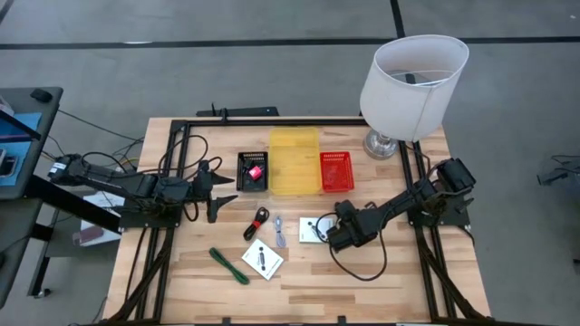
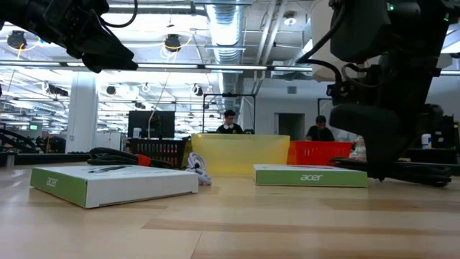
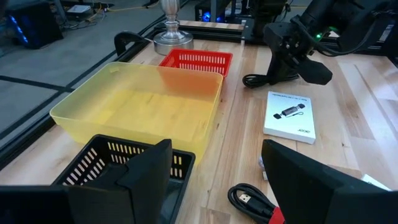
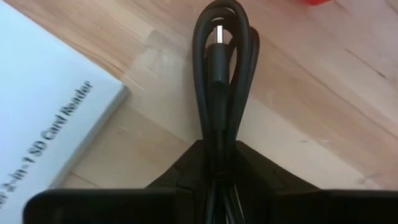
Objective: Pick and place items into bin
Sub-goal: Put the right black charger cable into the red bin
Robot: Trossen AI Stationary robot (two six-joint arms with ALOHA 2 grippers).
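While my right claw (image 4: 214,165) pinches the folded black cord (image 4: 217,68), that cord runs straight out ahead of the fingers, its long axis in line with my wrist and its looped end with the plug pointing away from me. My fingers are closed on its near end, so the cord sits between them and juts forward just over the wooden table (image 1: 390,290).

Seen from above, that claw (image 1: 333,228) is near the table's centre, slightly toward 4 o'clock, touching or just beside the white card box (image 1: 312,229) at its 9 o'clock. From the claw, the red bin (image 1: 336,171) lies at 12 o'clock, with the yellow bin (image 1: 294,161) at 11 o'clock and the black bin (image 1: 252,171) beyond it.

My left claw (image 1: 217,193) waits with its fingers spread, holding nothing, just beside the black bin at that bin's 8 o'clock. A second white card box (image 1: 262,261), a green stick (image 1: 228,265) and a red-black cord (image 1: 257,221) lie at about 6 to 7 o'clock of the bins.
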